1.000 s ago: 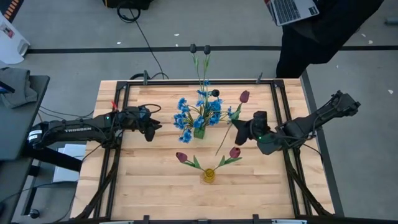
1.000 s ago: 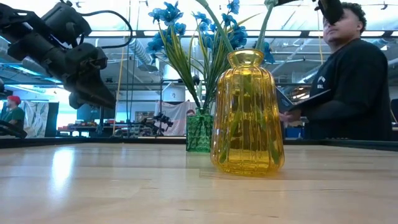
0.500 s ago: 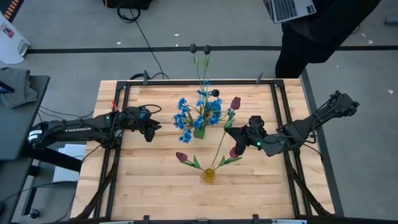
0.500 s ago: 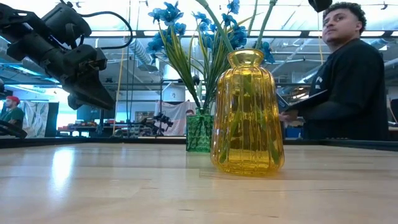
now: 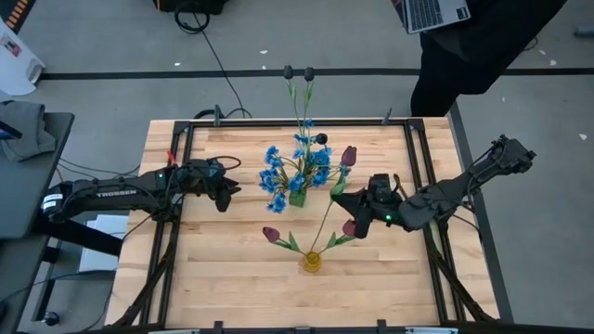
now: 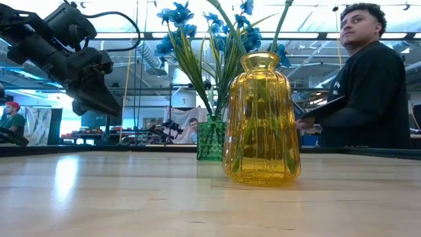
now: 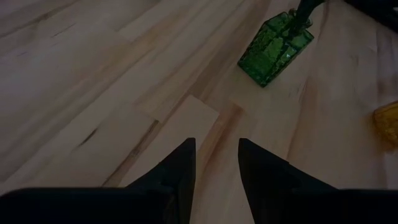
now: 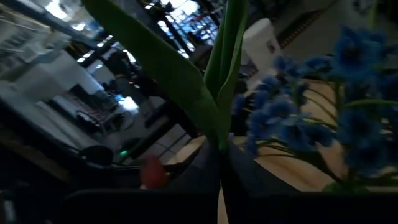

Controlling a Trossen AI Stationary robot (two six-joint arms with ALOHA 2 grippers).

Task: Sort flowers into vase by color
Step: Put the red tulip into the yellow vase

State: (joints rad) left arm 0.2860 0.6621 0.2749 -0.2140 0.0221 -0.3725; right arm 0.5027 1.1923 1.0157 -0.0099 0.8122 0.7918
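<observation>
Red tulip point(image 5: 349, 155) stem sits pinched in our right gripper point(image 5: 364, 196), bloom beyond its tip, foot reaching the yellow vase point(image 5: 312, 262). Our left gripper point(image 5: 225, 195) hovers part-open, empty, above the desk point(image 5: 223, 278).

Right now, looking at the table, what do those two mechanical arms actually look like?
Both are dark, slim, jointed arms. The left arm carries white lettering along its side and a small green light, with black cables trailing off beside it. The right arm also shows a green light near its wrist. Each ends in a pincer; the left pincer has two flat, black, tapered fingers.
</observation>
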